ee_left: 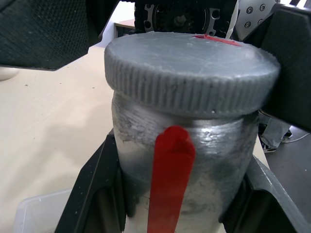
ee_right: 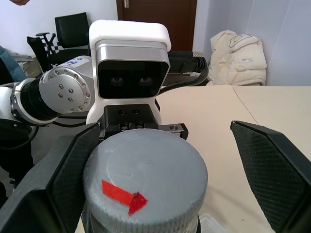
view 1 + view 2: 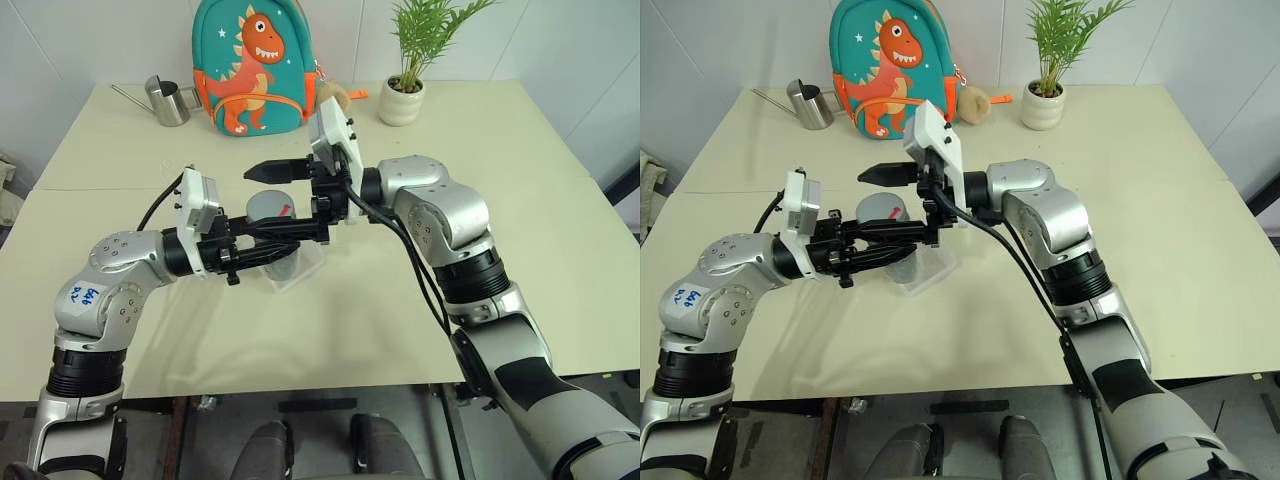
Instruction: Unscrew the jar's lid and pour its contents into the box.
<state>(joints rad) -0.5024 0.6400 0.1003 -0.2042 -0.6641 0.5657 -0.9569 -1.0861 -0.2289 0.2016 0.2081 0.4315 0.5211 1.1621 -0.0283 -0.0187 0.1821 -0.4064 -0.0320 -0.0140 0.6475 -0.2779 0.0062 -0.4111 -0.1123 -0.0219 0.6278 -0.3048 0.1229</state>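
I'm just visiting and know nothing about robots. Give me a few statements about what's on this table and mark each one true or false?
1. The left gripper is shut on the jar. True.
2. The lid is already off the jar. False: it sits on top of the jar.
3. The right gripper stands open, a finger on each side of the lid. True.
4. The jar stands on the table. False: it is held up above the box.
5. A dinosaur backpack stands at the far side of the table. True.
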